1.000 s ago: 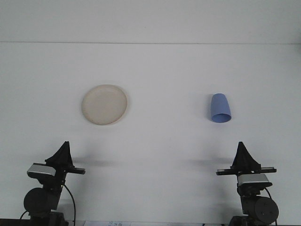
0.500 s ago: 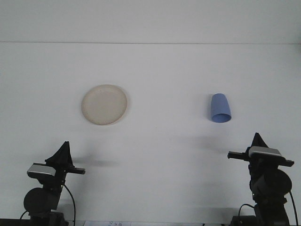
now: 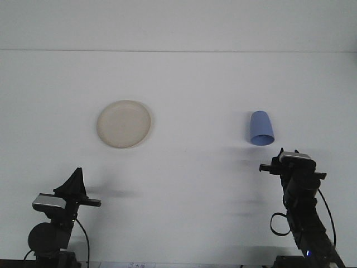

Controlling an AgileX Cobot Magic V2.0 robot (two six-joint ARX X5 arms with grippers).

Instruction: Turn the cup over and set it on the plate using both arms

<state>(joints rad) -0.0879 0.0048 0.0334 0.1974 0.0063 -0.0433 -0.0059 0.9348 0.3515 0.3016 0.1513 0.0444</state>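
On the far left, the left tool [image 3: 76, 177] sits low at the near edge of the white counter [image 3: 189, 167], in the same parked pose as a second ago; its fingers taper to a dark point from this angle, and I cannot tell whether they are spread or closed. Farther up the counter on the left side lies the cream plate [image 3: 124, 124], empty, unmoved, and well apart from everything else.

Moving right across a bare stretch of counter, the blue cup [image 3: 261, 128] lies on its side, wider rim toward the robot and narrower base pointing away. It has not shifted in the last second.

The change is all on the right. The right arm has risen from its parked position and swung forward, so the right tool [image 3: 290, 162] now hangs near the cup, just short of it on the robot's side and a little to the right, not touching. It faces away from the camera, so its opening cannot be told either.

This looks like the opening reach: the right arm is probably closing in to take the cup, with flip and transfer to the plate not yet begun.
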